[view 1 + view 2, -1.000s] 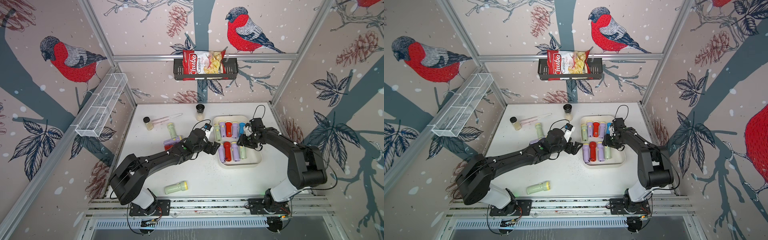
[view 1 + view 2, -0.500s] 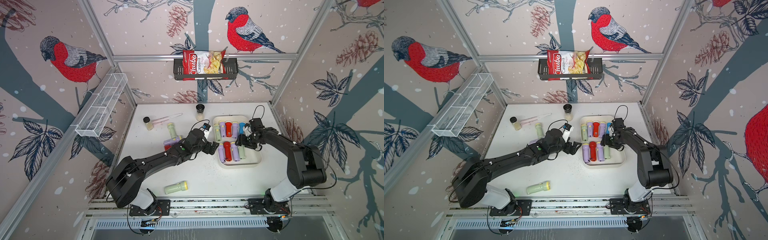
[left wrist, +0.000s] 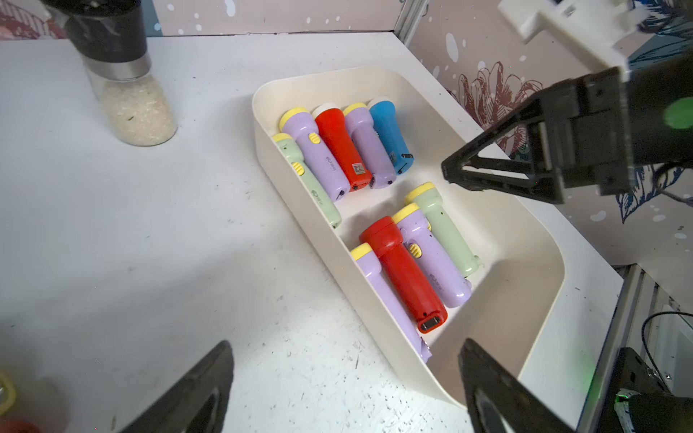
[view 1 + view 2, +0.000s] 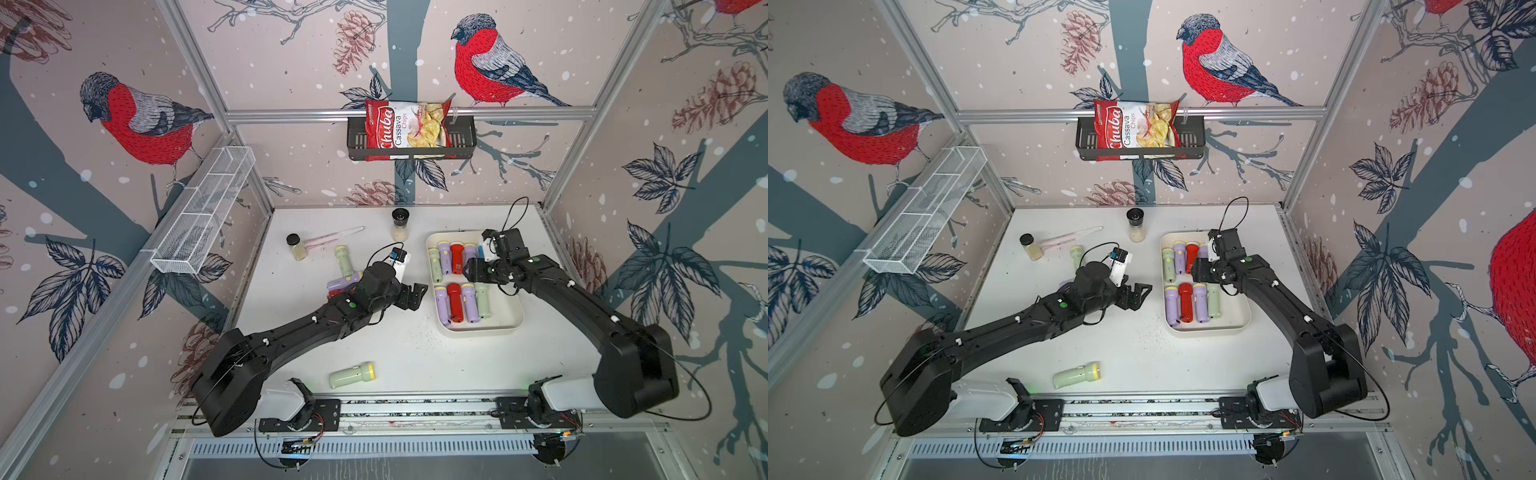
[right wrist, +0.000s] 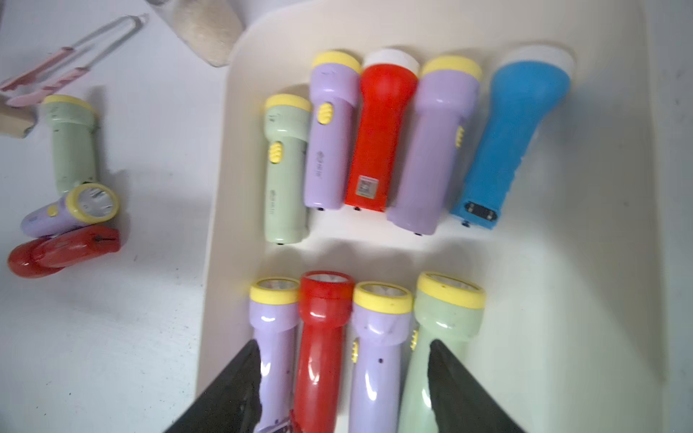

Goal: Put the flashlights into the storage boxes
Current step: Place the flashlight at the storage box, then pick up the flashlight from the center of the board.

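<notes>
- In a top view the left arm (image 4: 316, 328) hides most of a red flashlight (image 4: 333, 293) on the bench (image 4: 415, 365).
- The right arm (image 4: 573, 299) covers nearly all of the blue flashlight (image 4: 481, 251).

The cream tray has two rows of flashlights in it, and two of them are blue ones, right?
Not quite. The cream tray does hold two rows of flashlights, but only one blue flashlight lies in it, not two. It sits at the end of the row of five. The right wrist view shows this most clearly.
</notes>
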You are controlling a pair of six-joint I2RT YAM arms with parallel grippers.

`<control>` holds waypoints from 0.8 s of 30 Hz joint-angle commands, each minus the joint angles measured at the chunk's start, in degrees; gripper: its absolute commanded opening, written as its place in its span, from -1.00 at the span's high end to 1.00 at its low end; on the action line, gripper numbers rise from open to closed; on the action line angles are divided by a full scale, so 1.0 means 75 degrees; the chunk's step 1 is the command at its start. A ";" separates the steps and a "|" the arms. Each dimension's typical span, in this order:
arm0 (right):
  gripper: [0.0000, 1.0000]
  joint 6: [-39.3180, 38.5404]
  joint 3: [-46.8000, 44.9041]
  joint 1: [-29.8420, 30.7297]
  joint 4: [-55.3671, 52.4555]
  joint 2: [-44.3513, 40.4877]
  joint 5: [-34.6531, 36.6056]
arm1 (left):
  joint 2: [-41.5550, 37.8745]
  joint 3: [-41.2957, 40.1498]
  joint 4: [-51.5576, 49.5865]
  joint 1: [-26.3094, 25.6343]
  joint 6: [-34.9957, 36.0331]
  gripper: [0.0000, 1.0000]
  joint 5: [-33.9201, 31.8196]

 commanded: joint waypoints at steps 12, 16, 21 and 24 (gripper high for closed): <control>-0.38 0.0430 -0.0852 0.1541 0.2281 -0.1252 0.0350 | -0.1111 0.0138 -0.2037 0.0536 0.1367 -0.69 0.0463; -0.38 0.0397 -0.0967 0.1535 0.2299 -0.1429 0.0399 | -0.1143 0.0712 -0.3339 0.0536 0.2829 -0.65 0.0507; -0.38 0.0535 -0.1195 0.1530 0.2399 -0.1809 0.0446 | -0.1189 0.1139 -0.4720 0.0536 0.4252 -0.63 0.0410; -0.38 0.0668 -0.1364 0.1517 0.2489 -0.2064 0.0533 | -0.1214 0.1244 -0.5416 0.0536 0.5025 -0.59 0.0460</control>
